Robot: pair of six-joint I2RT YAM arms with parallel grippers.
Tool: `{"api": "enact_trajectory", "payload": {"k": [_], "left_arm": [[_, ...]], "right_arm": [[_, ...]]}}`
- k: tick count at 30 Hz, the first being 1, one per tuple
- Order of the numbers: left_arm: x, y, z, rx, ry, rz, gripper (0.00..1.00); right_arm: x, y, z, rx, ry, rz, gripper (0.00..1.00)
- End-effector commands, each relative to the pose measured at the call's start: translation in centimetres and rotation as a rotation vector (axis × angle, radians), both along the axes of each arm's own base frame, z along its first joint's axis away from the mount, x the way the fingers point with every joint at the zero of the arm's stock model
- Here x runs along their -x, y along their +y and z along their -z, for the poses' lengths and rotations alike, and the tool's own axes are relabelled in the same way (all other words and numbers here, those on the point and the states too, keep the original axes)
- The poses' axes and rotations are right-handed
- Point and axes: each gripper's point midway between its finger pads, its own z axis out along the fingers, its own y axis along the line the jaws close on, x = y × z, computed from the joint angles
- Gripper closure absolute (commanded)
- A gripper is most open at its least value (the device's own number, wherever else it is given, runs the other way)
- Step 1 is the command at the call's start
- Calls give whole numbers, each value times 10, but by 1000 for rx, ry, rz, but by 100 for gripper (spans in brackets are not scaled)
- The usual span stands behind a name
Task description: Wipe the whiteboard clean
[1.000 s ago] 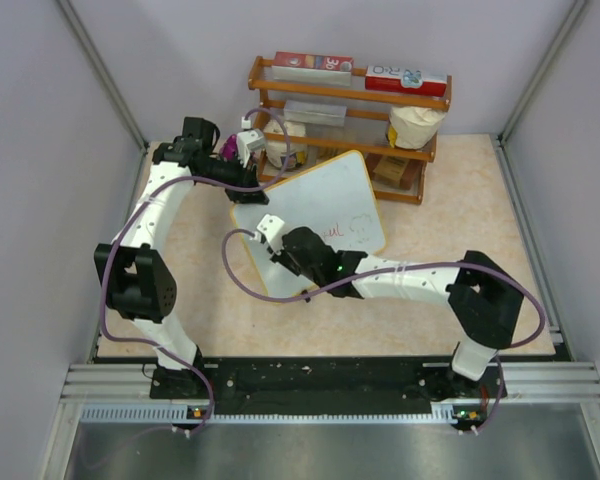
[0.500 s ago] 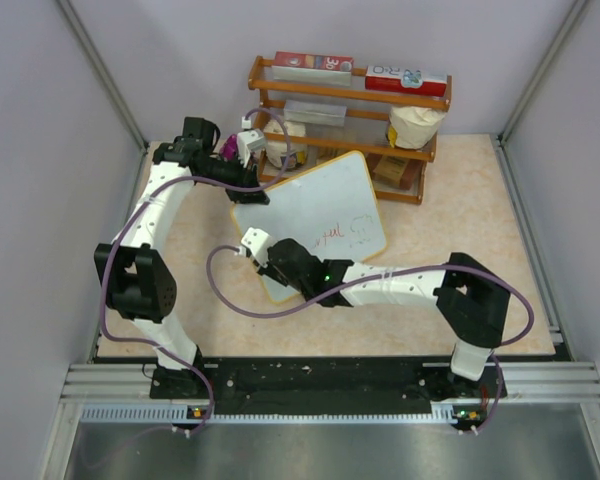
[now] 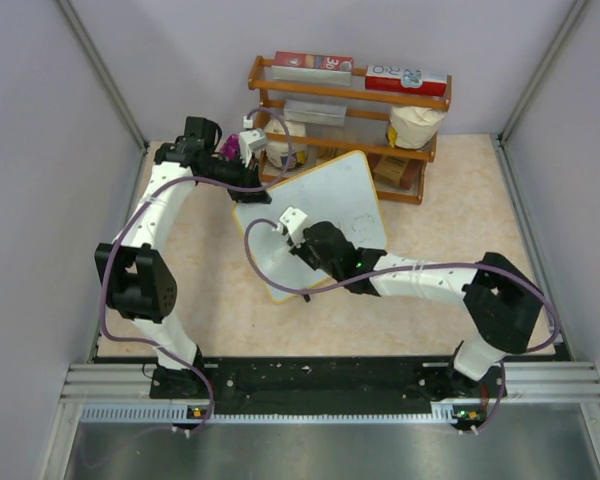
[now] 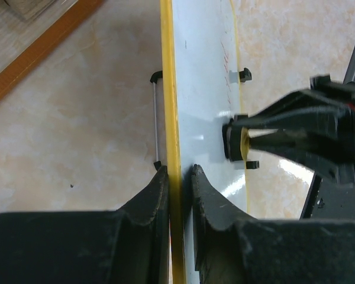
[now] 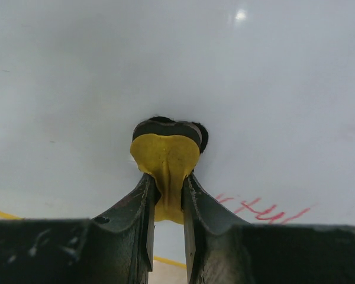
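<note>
The whiteboard [image 3: 330,195] is tilted up just in front of the wooden rack [image 3: 330,95], and the left gripper [image 4: 178,177] is pinching its yellow edge. The right gripper [image 5: 165,198] clamps a yellow eraser [image 5: 165,155] against the board's face.

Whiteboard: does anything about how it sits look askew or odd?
Yes. The whiteboard sits diagonal to the table edges and seems tipped up, its yellow frame pinched by the fingers of the left gripper. That looks like deliberate bracing: the right gripper presses a yellow eraser on its face, where red writing shows.
</note>
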Motion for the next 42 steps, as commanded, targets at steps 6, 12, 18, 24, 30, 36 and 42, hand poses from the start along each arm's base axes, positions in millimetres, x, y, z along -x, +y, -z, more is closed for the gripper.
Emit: {"api": "enact_trajectory", "payload": {"k": [6, 12, 18, 24, 30, 36, 42], "left_arm": [[15, -8, -9, -11, -85, 92, 100], [15, -7, -6, -18, -88, 99, 100], [15, -7, -8, -22, -95, 102, 100], [17, -6, -8, -29, -94, 104, 100], [20, -5, -10, -29, -88, 103, 100], [21, -3, -10, -41, -85, 102, 100], [22, -3, -8, -45, -79, 102, 100]], "right_arm": [[-61, -117, 2, 61, -37, 292, 100], [-74, -150, 5, 66, -45, 356, 100], [-68, -138, -3, 9, -23, 317, 100], [-53, -105, -6, -15, -13, 251, 100], [-23, -56, -5, -16, -11, 136, 100], [0, -13, -6, -15, -2, 39, 100], [16, 25, -8, -21, -1, -37, 100]]}}
